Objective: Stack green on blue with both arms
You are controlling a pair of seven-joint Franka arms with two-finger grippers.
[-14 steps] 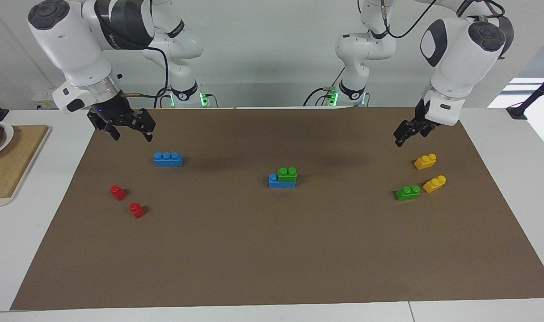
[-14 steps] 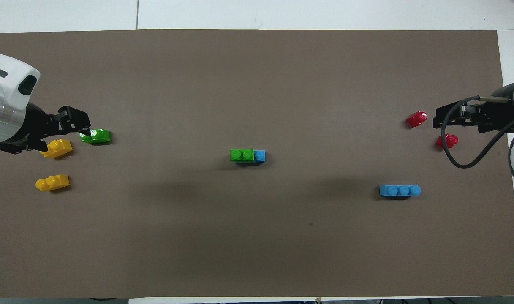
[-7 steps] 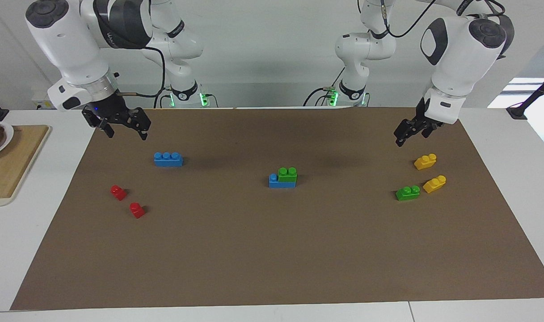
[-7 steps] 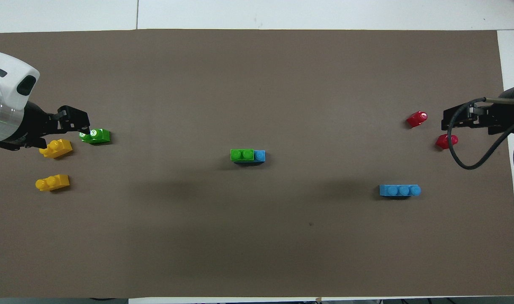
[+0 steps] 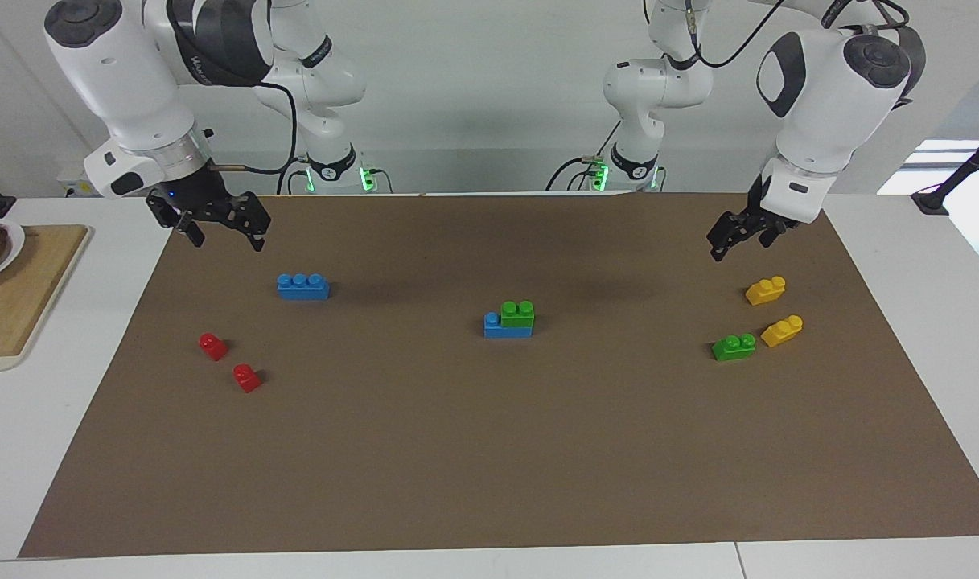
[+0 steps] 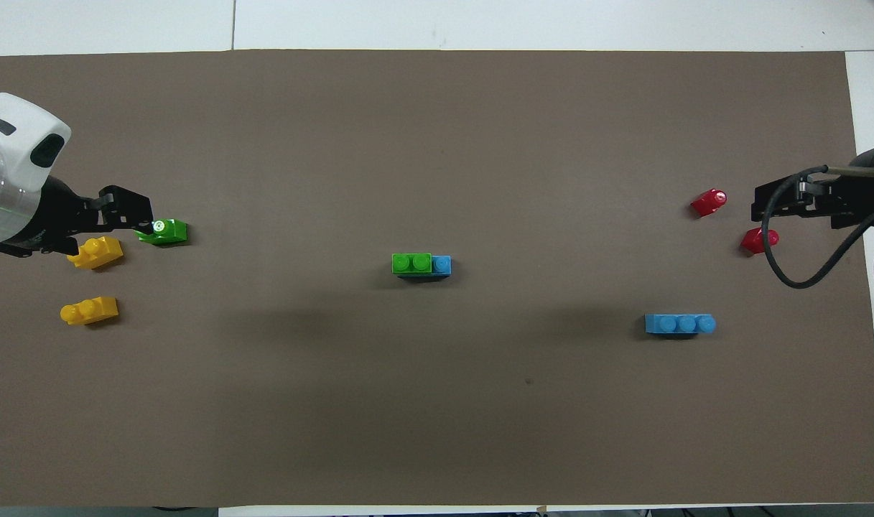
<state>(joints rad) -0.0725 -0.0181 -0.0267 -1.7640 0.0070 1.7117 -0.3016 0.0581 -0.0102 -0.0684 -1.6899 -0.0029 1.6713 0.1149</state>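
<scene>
Green (image 5: 517, 313) seated on blue (image 5: 497, 327) mid-mat; stack judged complete. Right gripper (image 5: 220, 231) spread, empty, raised. Left gripper (image 5: 733, 239) raised; fingers open. Next: park arms

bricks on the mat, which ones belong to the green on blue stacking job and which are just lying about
Job: green brick stacked on blue brick; spare green brick; spare blue brick.

Lying about: two yellow bricks, two red bricks, wooden board.
</scene>
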